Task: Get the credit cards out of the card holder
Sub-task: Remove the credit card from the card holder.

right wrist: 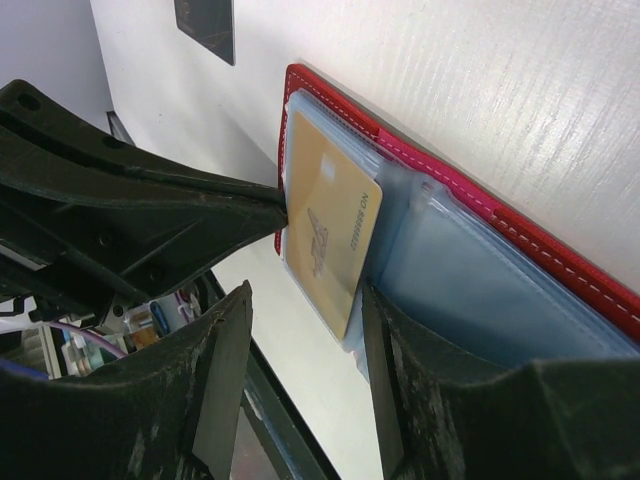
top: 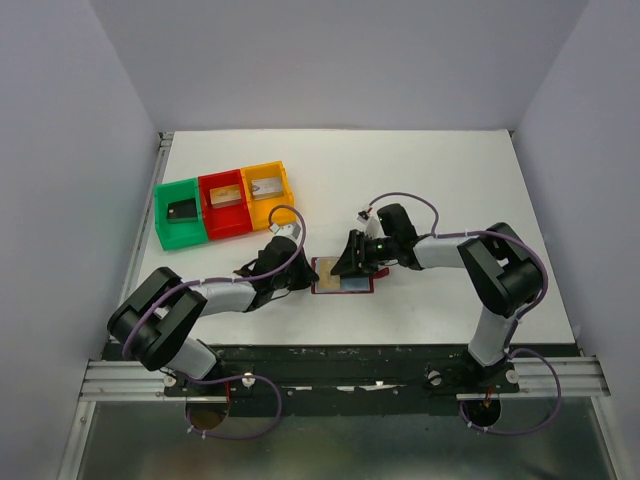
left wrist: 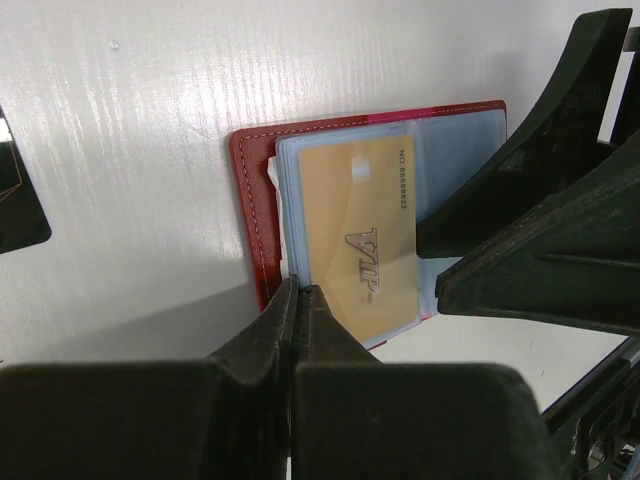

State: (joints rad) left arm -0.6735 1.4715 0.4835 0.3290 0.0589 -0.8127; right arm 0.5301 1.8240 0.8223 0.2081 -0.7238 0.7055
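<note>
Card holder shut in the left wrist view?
No, the card holder lies open, with the gold card and blue pockets showing.

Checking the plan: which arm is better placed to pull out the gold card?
Right. The right hand is open astride the gold card; the left hand is shut at the rim of the card holder, seemingly pinning it.
</note>
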